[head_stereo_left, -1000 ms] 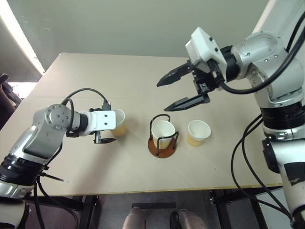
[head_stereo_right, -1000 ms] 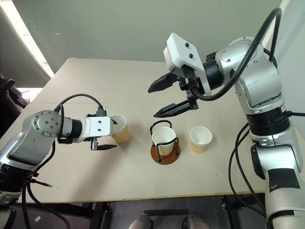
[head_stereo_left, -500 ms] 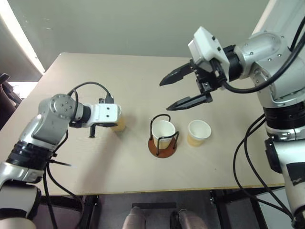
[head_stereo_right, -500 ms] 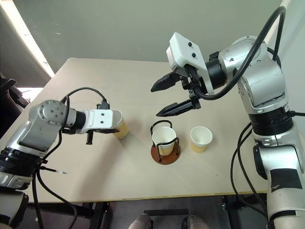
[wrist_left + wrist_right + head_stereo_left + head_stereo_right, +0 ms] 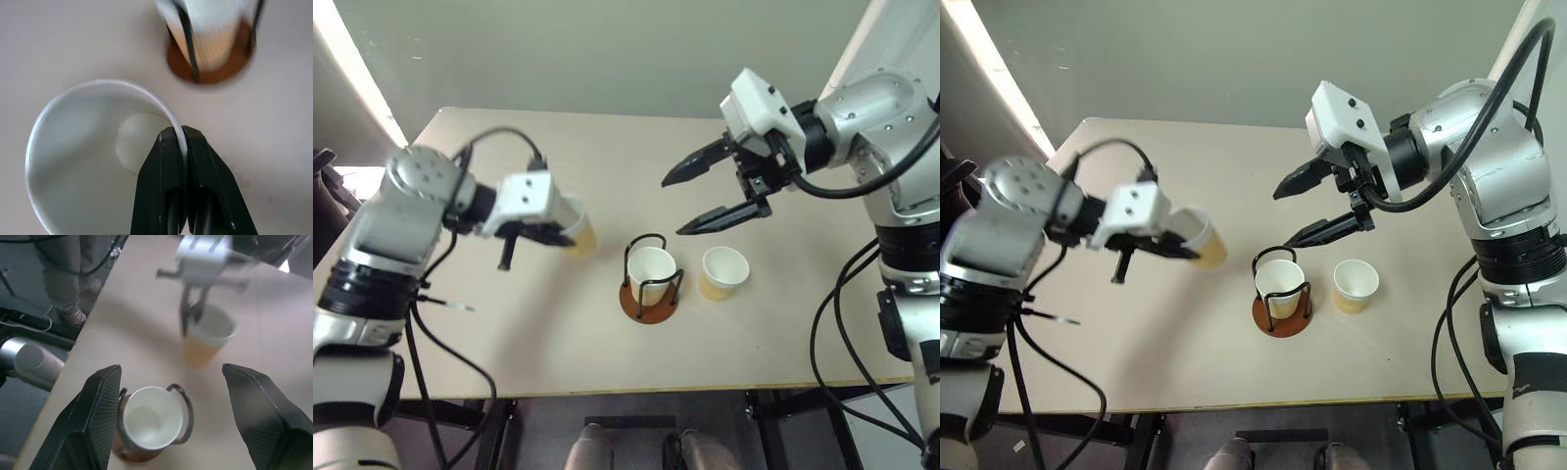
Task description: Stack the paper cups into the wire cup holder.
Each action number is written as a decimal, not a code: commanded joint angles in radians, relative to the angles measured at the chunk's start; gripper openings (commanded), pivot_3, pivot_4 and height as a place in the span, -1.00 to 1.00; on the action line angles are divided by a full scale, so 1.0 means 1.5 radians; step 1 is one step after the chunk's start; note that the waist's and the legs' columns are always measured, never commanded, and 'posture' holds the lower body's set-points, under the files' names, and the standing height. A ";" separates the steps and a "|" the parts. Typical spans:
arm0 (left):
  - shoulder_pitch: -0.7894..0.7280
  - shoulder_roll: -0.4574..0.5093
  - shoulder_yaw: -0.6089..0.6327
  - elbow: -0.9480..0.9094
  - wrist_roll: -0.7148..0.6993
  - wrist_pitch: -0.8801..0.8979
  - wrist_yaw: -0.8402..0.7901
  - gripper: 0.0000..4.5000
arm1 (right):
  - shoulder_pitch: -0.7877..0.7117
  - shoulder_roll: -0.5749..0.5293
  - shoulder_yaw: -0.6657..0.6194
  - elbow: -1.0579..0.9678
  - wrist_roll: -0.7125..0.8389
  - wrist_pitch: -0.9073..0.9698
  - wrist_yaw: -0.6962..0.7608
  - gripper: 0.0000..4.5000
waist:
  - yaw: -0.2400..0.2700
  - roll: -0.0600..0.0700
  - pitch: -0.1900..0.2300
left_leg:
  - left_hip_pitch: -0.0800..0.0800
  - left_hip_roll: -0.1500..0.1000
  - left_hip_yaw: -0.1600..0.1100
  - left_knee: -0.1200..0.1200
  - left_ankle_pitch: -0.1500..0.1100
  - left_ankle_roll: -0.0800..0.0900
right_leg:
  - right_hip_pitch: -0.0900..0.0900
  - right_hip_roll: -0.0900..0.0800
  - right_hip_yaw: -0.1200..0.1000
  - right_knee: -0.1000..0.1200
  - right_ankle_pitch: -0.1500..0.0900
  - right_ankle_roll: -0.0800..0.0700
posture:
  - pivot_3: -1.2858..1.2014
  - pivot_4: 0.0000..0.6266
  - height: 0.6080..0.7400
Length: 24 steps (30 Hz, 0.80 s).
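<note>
My left gripper [image 5: 558, 229] is shut on the rim of a yellow-tan paper cup [image 5: 578, 229] and holds it tilted in the air, left of the wire cup holder [image 5: 649, 305]. In the left wrist view both fingers [image 5: 168, 161] pinch the white rim of that cup [image 5: 78, 161], one inside and one outside. A second paper cup [image 5: 651, 270] stands inside the holder's black wire loops. The third cup [image 5: 722, 271] stands on the table just right of the holder. My right gripper [image 5: 674, 207] hangs open and empty above and behind the holder, as the right wrist view shows with the holder [image 5: 151, 421] below it.
The light wooden table [image 5: 607, 147] has bare surface behind and in front of the holder. Its front edge runs some way in front of the holder. A person's legs [image 5: 73, 274] stand on the floor beside the table's front edge in the right wrist view.
My left gripper closed on the cup's rim, then lifted the cup off the table and carried it toward the holder. The right gripper drifted slightly to the right, still open.
</note>
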 commanded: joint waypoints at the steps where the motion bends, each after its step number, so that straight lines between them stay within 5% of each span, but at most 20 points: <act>1: -0.087 -0.017 0.036 -0.028 -0.066 0.058 -0.029 -0.97 | 0.006 -0.020 -0.019 -0.049 0.024 0.023 -0.005 0.52 | -0.001 0.000 0.000 | 0.000 0.000 0.000 0.001 0.000 0.000 | 0.000 0.000 0.000 0.000 0.000 0.000 | 0.03 -0.52 1.00; 9: -0.178 -0.036 -0.018 -0.068 -0.206 0.138 -0.052 -0.97 | 0.050 -0.059 -0.037 -0.109 0.049 0.071 -0.043 0.52 | -0.003 0.000 0.000 | 0.000 0.000 0.004 0.003 0.000 0.002 | 0.000 0.000 0.004 -0.001 0.002 0.003 | 0.03 -0.52 1.00; 24: -0.234 -0.020 -0.240 0.010 -0.251 -0.036 -0.052 -0.97 | 0.126 -0.161 -0.097 -0.175 0.076 0.124 -0.117 0.52 | -0.004 0.000 0.000 | -0.002 0.000 0.014 0.009 -0.002 0.015 | 0.001 -0.002 0.017 -0.010 0.009 0.015 | 0.03 -0.52 1.00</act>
